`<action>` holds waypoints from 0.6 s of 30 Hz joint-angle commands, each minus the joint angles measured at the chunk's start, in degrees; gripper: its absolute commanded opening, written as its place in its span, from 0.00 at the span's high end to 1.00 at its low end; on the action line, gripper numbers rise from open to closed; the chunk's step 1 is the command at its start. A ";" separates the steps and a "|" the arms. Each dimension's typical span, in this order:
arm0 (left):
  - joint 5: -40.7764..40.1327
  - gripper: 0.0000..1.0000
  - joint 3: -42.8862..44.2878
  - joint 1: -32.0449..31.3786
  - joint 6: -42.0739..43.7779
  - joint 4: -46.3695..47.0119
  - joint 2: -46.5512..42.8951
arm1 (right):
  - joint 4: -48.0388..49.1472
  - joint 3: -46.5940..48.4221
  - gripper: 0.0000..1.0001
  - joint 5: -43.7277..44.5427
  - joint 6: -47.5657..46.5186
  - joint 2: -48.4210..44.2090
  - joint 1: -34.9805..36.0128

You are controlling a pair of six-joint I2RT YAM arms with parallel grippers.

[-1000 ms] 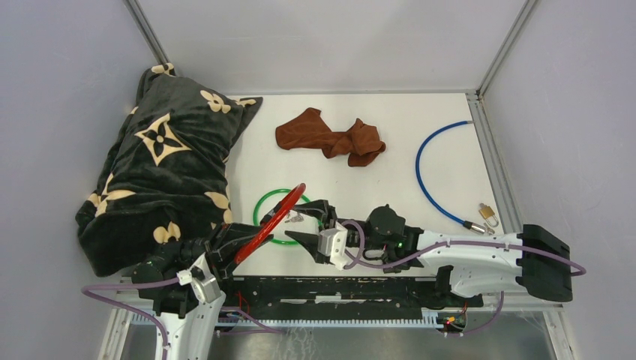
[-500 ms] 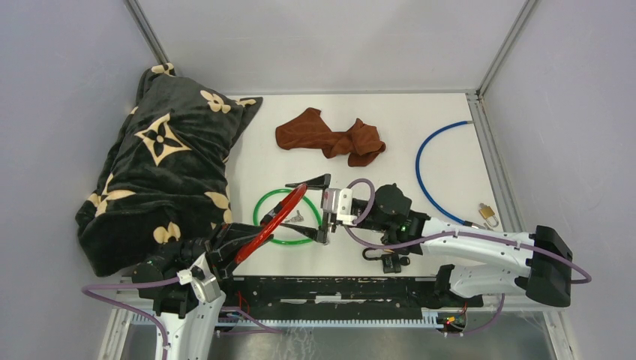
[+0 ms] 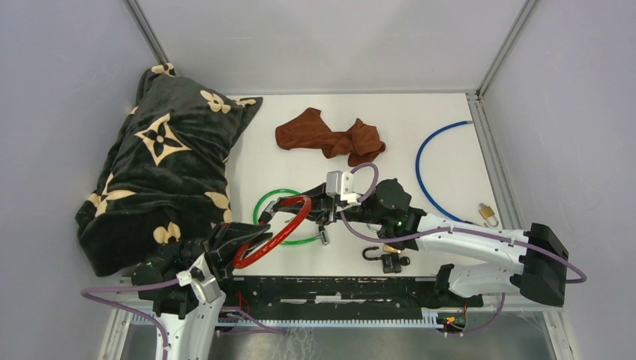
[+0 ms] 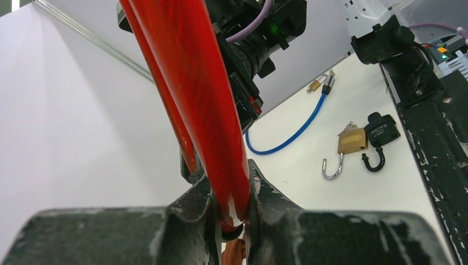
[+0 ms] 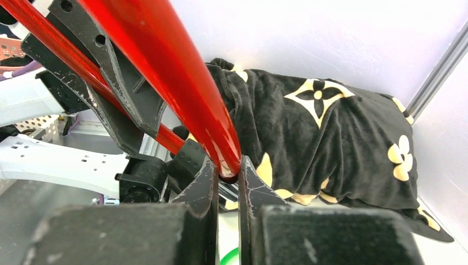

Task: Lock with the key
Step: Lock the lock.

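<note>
A red cable loop [image 3: 279, 234] is held up off the table between both arms. My left gripper [image 3: 255, 241] is shut on its near end, and the left wrist view shows the red cable [image 4: 193, 83] pinched between the jaws of the left gripper [image 4: 229, 185]. My right gripper [image 3: 307, 204] is shut on the far side, where the red cable [image 5: 165, 66] sits in the right gripper [image 5: 225, 165]. A small grey metal piece [image 3: 324, 236] shows just below the right gripper. I cannot tell whether it is the key.
A green ring [image 3: 264, 204] lies under the loop. A brass padlock [image 4: 351, 141] and a black padlock [image 4: 381, 131] lie open near the front edge. A blue cable [image 3: 424, 165] with a small brass lock [image 3: 488, 214], a brown cloth [image 3: 330, 136] and a black blanket [image 3: 161, 172] lie further out.
The right gripper swung up from beside the loop and closed on the red cable. The loop has turned and now shows more open. The left gripper kept its hold.
</note>
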 commanded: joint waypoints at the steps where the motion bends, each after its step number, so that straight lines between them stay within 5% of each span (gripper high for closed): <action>1: -1.95 0.98 0.67 0.30 0.66 1.59 -0.77 | 2.66 2.91 0.96 -1.70 1.93 1.35 -0.52; 8: -4.81 0.98 -1.36 0.36 -0.33 11.65 0.16 | -2.64 5.83 1.00 -4.29 1.93 5.46 -0.50; 13: -12.83 0.98 -3.87 0.35 -13.76 26.91 1.99 | -7.08 7.88 1.00 -13.88 0.29 8.19 -0.54; 18: -19.84 0.98 -3.92 0.31 -22.84 28.27 2.59 | -15.03 8.60 1.00 -15.41 -6.32 6.76 -0.59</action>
